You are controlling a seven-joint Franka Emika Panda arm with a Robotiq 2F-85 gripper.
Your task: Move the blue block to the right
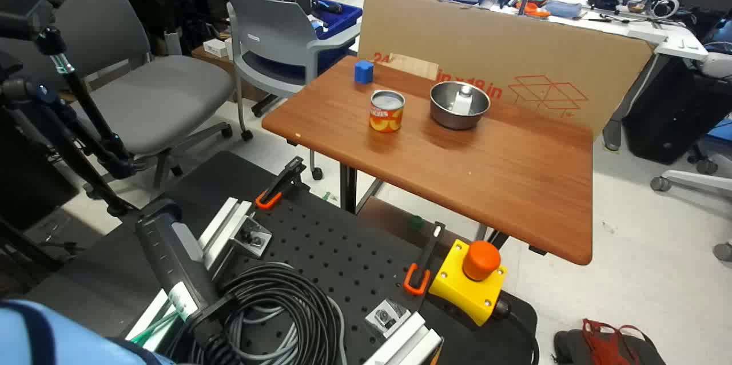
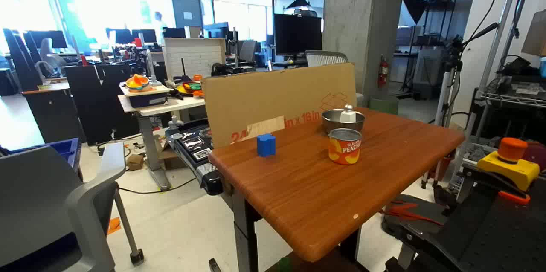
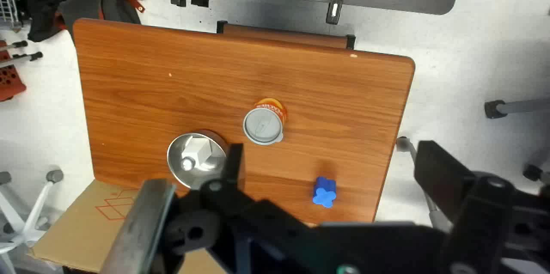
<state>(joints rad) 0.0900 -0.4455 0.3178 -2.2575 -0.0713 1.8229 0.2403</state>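
Holding the hand (image 3: 333,160) spread, empty, presumably to straddle the blue block (image 1: 363,72), set far left on the desk (image 1: 514,176) in both exterior views, apart from the can (image 1: 386,112), likely leaving gripping room.

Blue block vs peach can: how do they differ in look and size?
Colour: the blue block is plain blue; the peach can has an orange label with fruit and lettering.
Size: the block is smaller than the can.
Shape: in the wrist view the block's top is lobed, while the can's is round and grey.
Shared: both stand on the brown table, apart from each other.
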